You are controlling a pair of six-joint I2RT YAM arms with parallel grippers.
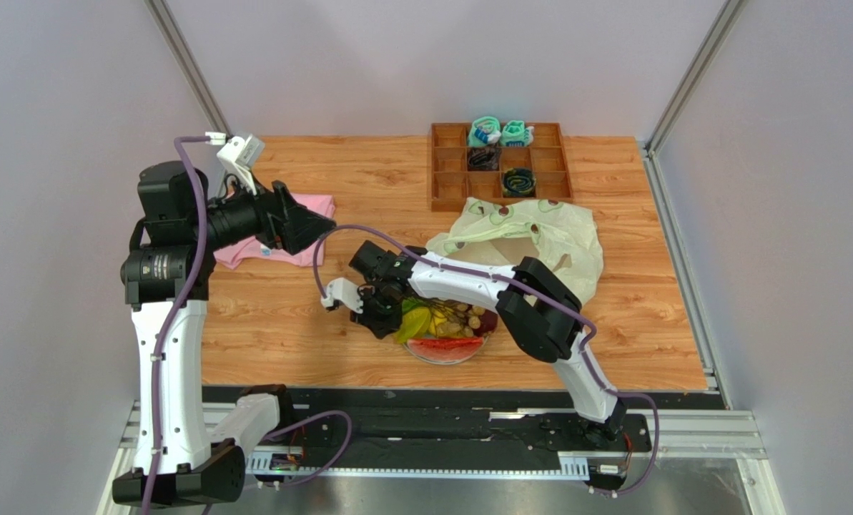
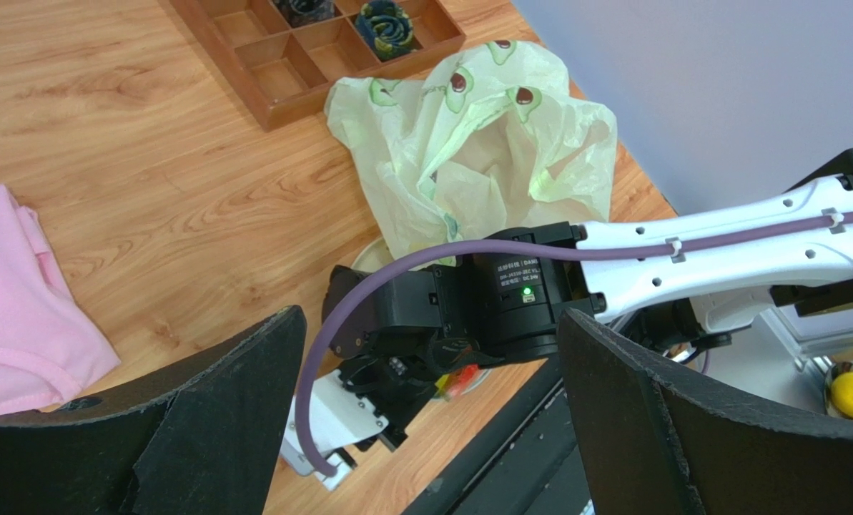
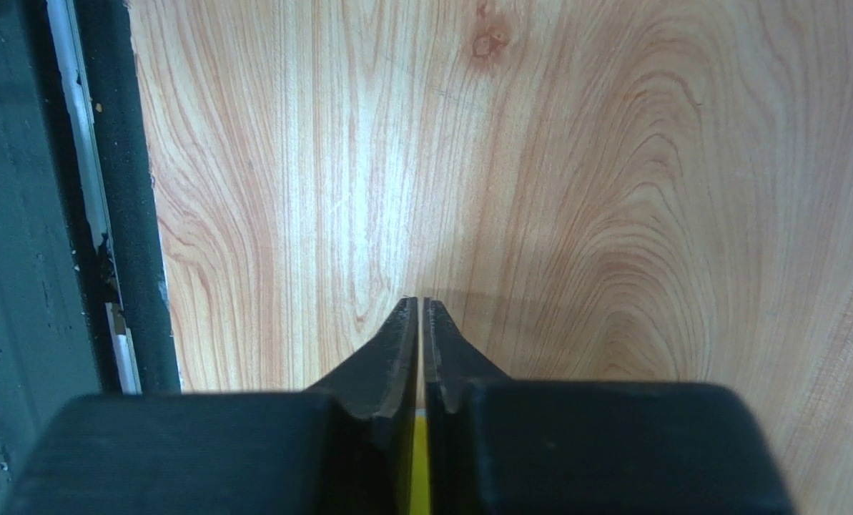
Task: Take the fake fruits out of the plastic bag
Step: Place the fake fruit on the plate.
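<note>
**Left gripper**: raised over the left part of the table. Its fingers are spread wide with nothing between them. Its wrist view looks out between both fingers onto the right arm.

**Right gripper**: the arm reaches leftward across the plate, and the gripper sits low at the plate's left edge. From overhead I cannot see the fingers, which are buried under the wrist body, so I go by the wrist view. There the fingers are pressed almost together over bare wood, tips meeting. A thin yellow sliver shows in the slit at the bottom of that view. I cannot tell what it is, or whether it is pinched.

**Fake fruits**: heaped on the plate, near edge, centre.
- I can make out a red slice nearest, a yellow-green piece to the left and a dark red round one to the right.
- The far side of the heap is covered by the right forearm, so I cannot count them.

**Plastic bag**: crumpled, to the far right of the plate, just on the near side of the wooden tray. The arm hides its near-left edge. I cannot see through the folds into it.

**Pink cloth**: far left, partly covered by the left gripper from overhead.
</note>
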